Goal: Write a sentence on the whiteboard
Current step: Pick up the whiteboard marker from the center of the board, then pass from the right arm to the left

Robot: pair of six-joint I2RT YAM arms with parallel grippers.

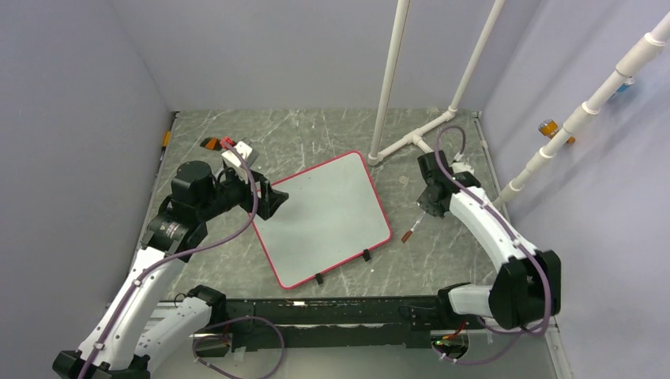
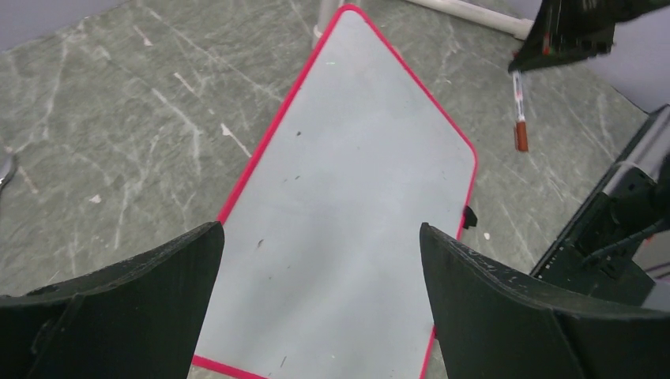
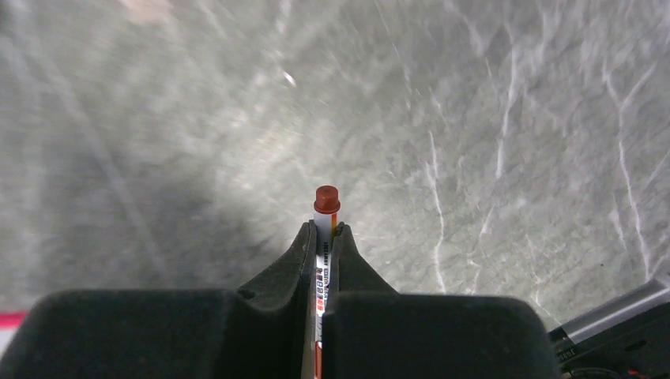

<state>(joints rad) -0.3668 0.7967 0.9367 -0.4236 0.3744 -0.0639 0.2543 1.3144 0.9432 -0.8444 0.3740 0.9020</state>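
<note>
Here, with the marker (image 3: 325, 212) pinched in the right gripper (image 3: 325, 241) and the left gripper (image 2: 320, 233) spread wide, the unheld whiteboard (image 1: 328, 217) could be shoved sideways once pressed upon.

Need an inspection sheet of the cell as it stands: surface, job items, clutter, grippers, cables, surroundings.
Surface: grey-green marbled table, light scuffs.
Job's things: whiteboard lies flat, blank but for small specks, with two black clips on its near edge. Sentence: nothing seen.
Marker: off the board to its right, red-brown end pointing down.
Clutter: small orange-and-black item at back left, cannot tell what.
Grippers: left gripper open, above the board's left edge. Right gripper shut on the marker.
Cables: purple cable running along each arm.
Surroundings: white pipe frame at back right, grey walls.
</note>
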